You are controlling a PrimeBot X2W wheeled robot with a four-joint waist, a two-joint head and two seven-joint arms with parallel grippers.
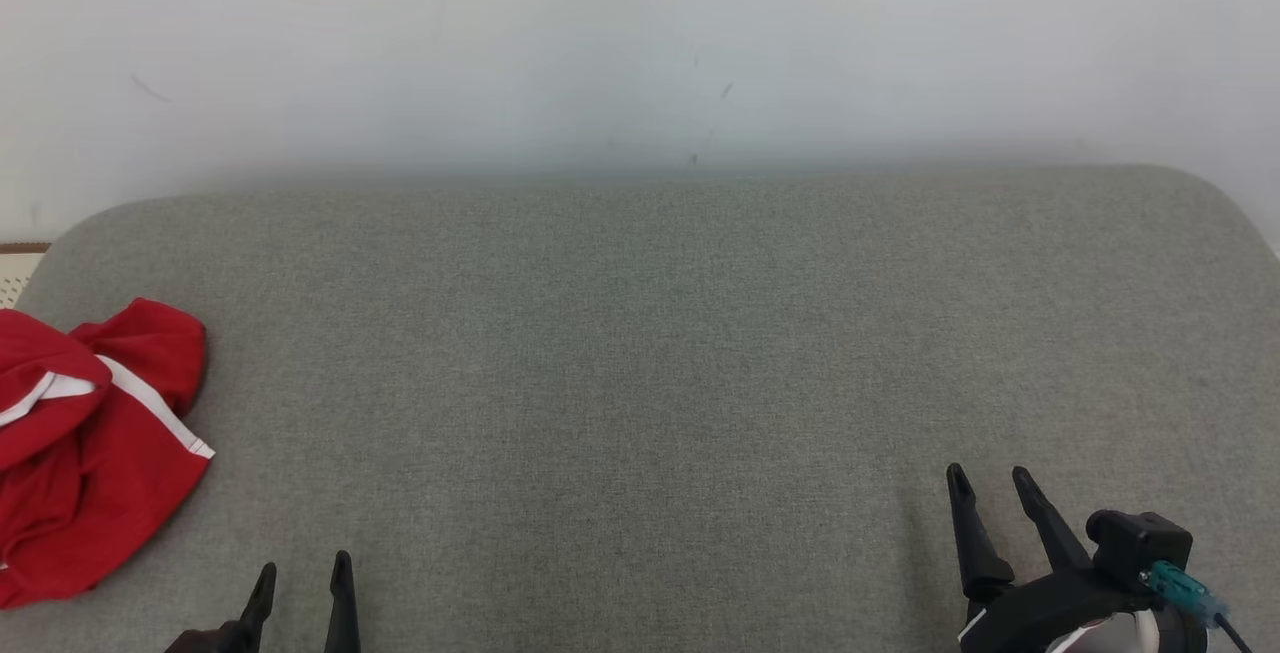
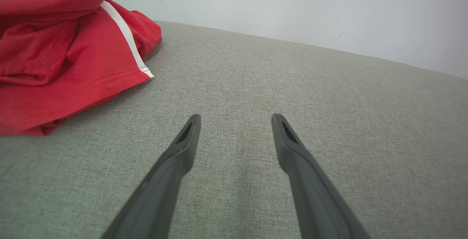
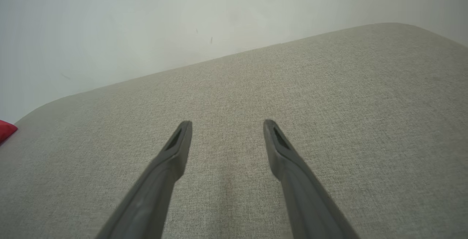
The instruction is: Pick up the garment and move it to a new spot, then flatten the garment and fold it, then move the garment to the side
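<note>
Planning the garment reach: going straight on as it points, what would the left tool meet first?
Probably the bare grey cushion ahead, though depth is unclear. The left tool points past the red garment, which lies to its left.

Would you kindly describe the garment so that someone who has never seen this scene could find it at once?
A wide grey fabric surface runs along a white wall. At its left end, left of the left gripper, lies the garment in a crumpled heap. It is bright red with white stripes, the only colour on the grey.
</note>
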